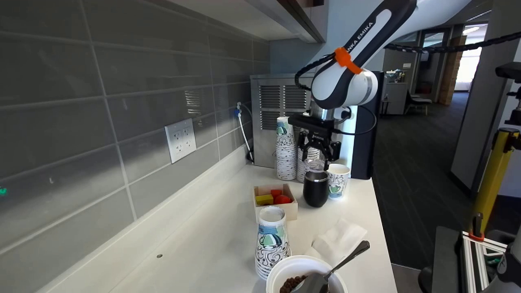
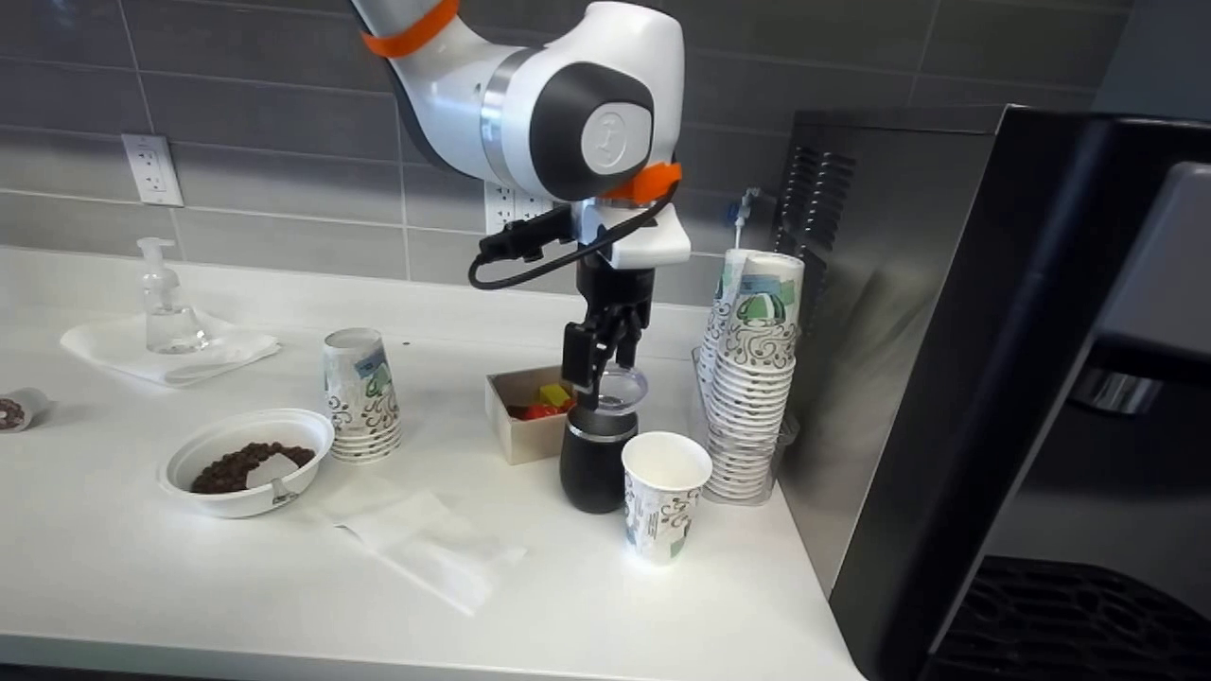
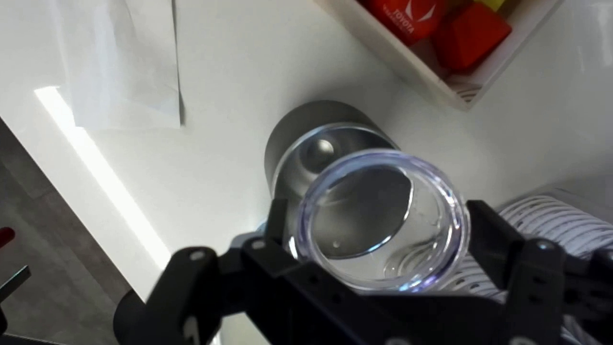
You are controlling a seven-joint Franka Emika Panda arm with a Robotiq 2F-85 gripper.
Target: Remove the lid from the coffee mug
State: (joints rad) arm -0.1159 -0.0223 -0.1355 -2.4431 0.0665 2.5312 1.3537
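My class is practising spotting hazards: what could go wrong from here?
The clear lid could slip, since the pincer seems to hold it only by its edge. If dropped, it might land on the open black mug just below. A low sideways move could also knock the white patterned cup close beside the mug.

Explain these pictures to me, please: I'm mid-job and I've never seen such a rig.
This is one robot arm ending in a black gripper. Both exterior views watch it from outside, from different spots; the wrist view looks down from the arm's end. The gripper holds a clear round lid over the open black mug. Also on the white counter: a patterned paper cup beside the mug, stacks of such cups, a pale box of red and yellow pieces, and a white bowl of brown balls.
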